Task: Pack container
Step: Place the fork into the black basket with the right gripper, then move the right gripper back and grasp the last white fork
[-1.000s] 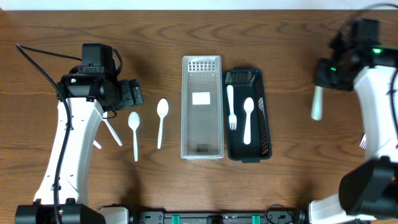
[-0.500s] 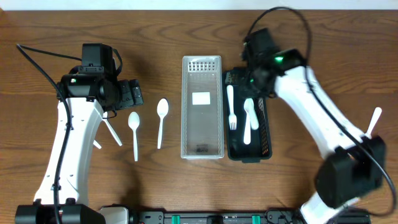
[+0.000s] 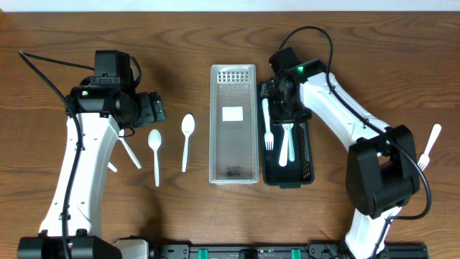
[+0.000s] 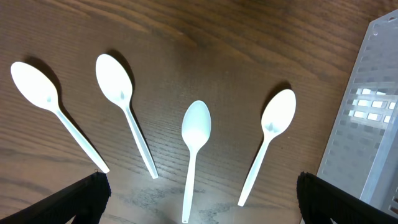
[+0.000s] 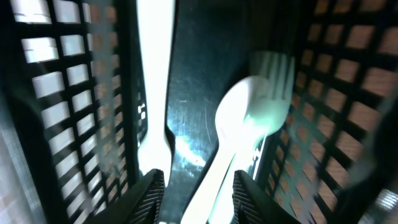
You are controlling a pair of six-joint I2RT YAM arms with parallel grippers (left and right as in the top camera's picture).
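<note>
A clear container (image 3: 233, 155) lies in the middle of the table, and a black basket (image 3: 307, 147) sits against its right side. My right gripper (image 3: 285, 108) is low over the basket's far half. In the right wrist view its jaws stand apart (image 5: 199, 193), and a white spoon (image 5: 245, 118) lies loose between them on top of a fork (image 5: 277, 65). Another fork (image 3: 267, 126) lies along the basket's left side. My left gripper (image 4: 202, 196) is wide open above several white spoons (image 4: 196, 124), touching none of them.
Two spoons (image 3: 187, 140) lie in plain view left of the clear container, and others are partly hidden under the left arm. One white fork (image 3: 429, 144) lies at the table's far right. The right arm's cable loops over the back of the basket.
The right arm swung from the far right to the black basket and lowered into it. Its jaws widened, and the white piece it carried now lies in the basket. The left arm stayed still.
</note>
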